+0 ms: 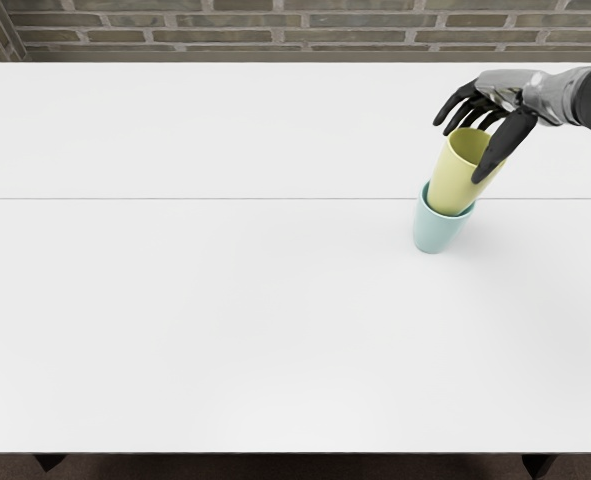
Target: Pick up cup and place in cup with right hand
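Above a white table, a robot's right hand, reaching in palm down, pinches a yellow cup between its lowered thumb and curved fingers, the cup's base within the mouth of a pale blue cup.

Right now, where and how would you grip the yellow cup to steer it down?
I'd take the yellow cup by its upper outer wall, just below the rim, robot hand coming from the right. Its base is inside the teal cup's mouth, so the upper wall is the exposed part, and it leans up toward that side.
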